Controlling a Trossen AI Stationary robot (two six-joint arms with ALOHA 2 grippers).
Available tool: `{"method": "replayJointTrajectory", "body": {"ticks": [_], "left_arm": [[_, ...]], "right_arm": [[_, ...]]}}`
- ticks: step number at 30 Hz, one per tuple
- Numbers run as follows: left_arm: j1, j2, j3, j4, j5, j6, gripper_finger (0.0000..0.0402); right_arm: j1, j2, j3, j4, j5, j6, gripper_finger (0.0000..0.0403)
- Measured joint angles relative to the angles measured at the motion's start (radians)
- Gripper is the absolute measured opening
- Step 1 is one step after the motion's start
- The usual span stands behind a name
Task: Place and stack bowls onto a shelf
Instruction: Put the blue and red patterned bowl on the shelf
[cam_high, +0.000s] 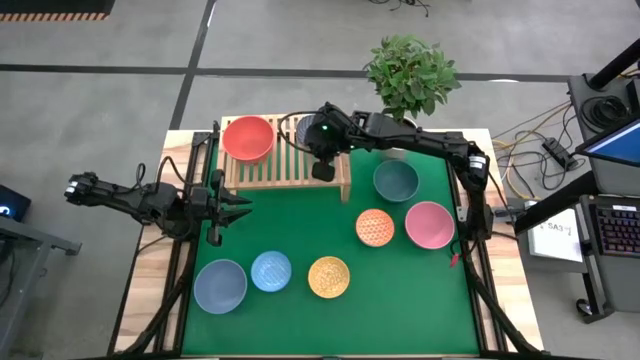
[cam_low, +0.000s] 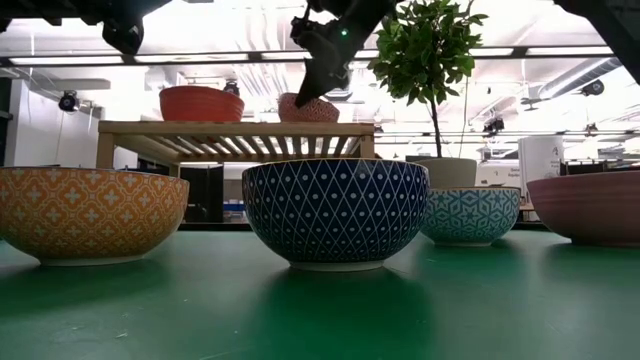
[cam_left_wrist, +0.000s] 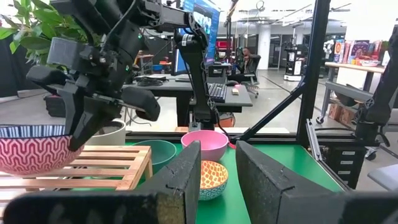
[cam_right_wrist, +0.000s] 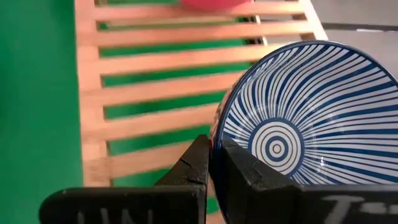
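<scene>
Red-patterned bowl (cam_left_wrist: 31, 152) clenched by rim in right jaws (cam_right_wrist: 214, 163) over shelf (cam_high: 290, 168); left jaws (cam_left_wrist: 217, 165) released, idle; early release could tip it off the slats

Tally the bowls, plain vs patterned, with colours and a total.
Plain: 4 - red bowl, teal bowl, pink bowl, grey-blue bowl
Patterned: 4 - orange bowl, light blue bowl, yellow bowl, blue-striped bowl held by the right gripper at the shelf
Total: 8 bowls
</scene>
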Motion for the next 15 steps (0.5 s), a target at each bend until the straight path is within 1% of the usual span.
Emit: {"method": "replayJointTrajectory", "body": {"ticks": [9,15], "left_arm": [[0.0,0.0,0.0,0.0,0.0,0.0,0.0084],[0.0,0.0,0.0,0.0,0.0,0.0,0.0084]], "right_arm": [[0.0,0.0,-0.005,0.018,-0.011,0.002,0.0013],[0.0,0.028,-0.005,0.023,-0.008,0.002,0.0013]]}}
